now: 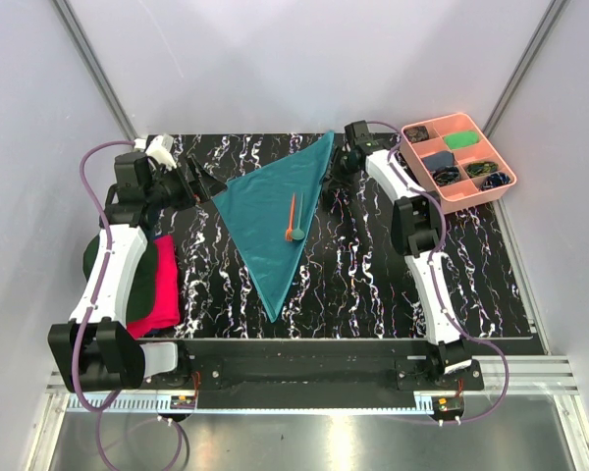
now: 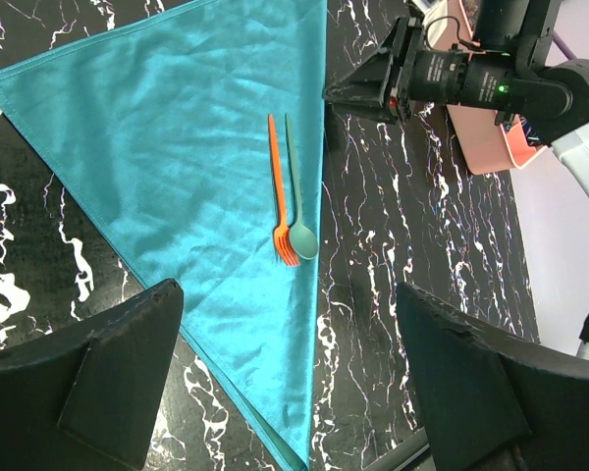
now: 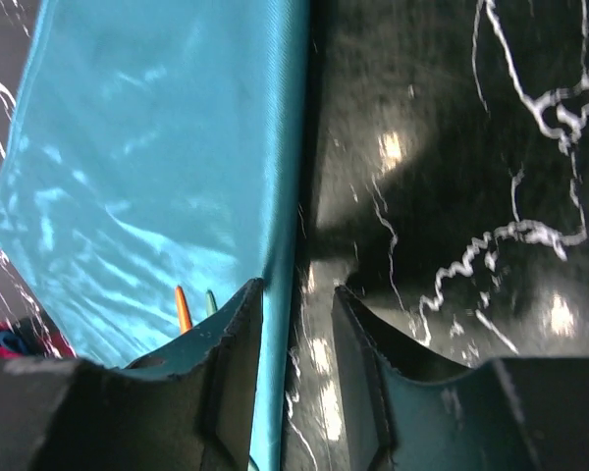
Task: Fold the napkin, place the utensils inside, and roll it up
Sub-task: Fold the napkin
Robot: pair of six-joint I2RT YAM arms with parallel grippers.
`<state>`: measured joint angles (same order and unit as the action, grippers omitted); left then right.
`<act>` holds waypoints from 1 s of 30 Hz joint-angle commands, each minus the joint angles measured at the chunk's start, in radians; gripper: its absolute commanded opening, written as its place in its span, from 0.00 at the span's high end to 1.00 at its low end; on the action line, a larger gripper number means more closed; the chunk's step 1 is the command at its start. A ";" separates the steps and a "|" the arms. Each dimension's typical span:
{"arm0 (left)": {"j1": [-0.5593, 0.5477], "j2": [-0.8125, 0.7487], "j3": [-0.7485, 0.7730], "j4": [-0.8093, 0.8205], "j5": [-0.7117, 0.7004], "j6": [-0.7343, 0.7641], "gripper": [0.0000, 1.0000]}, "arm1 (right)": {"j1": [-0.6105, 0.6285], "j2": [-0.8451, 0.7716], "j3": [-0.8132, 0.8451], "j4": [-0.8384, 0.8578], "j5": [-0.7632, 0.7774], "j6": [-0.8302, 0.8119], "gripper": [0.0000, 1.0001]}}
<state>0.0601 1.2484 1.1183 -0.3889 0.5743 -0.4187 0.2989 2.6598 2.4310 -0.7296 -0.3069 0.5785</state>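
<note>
The teal napkin (image 1: 275, 211) (image 2: 177, 147) (image 3: 167, 147) lies flat on the table, folded into a triangle. On it, side by side, rest the utensils: an orange fork (image 1: 293, 208) (image 2: 275, 177) and a teal spoon (image 1: 296, 234) (image 2: 296, 201). Only the ends of their handles show in the right wrist view, the fork (image 3: 182, 306) and the spoon (image 3: 210, 300). My left gripper (image 1: 211, 186) (image 2: 285, 294) hovers wide open over the napkin's left corner. At the napkin's far right edge my right gripper (image 1: 334, 177) (image 3: 294, 287) is low and open, and the cloth's edge runs between its fingers, unclamped.
A pink compartment tray (image 1: 442, 120) with small items stands at the back right, behind the right arm. A pink-red cloth (image 1: 157, 285) and a dark green cap (image 1: 90, 253) lie by the left arm. The black marbled table (image 1: 373, 285) extends toward the front.
</note>
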 commanded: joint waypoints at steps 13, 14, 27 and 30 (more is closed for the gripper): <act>0.000 0.013 -0.002 0.053 0.035 -0.005 0.08 | 0.003 0.078 0.036 0.039 -0.015 0.035 0.71; 0.000 0.011 -0.002 0.053 0.036 -0.005 0.08 | 0.003 0.081 0.033 0.041 -0.017 0.037 0.72; 0.000 0.011 0.000 0.053 0.039 -0.003 0.08 | 0.003 0.074 0.002 0.041 -0.020 0.007 1.00; 0.000 0.009 0.000 0.055 0.041 -0.003 0.08 | 0.005 0.039 -0.058 0.041 -0.008 0.006 1.00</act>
<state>0.0601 1.2613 1.1183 -0.3866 0.5842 -0.4194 0.2981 2.7094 2.4508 -0.6521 -0.3412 0.6155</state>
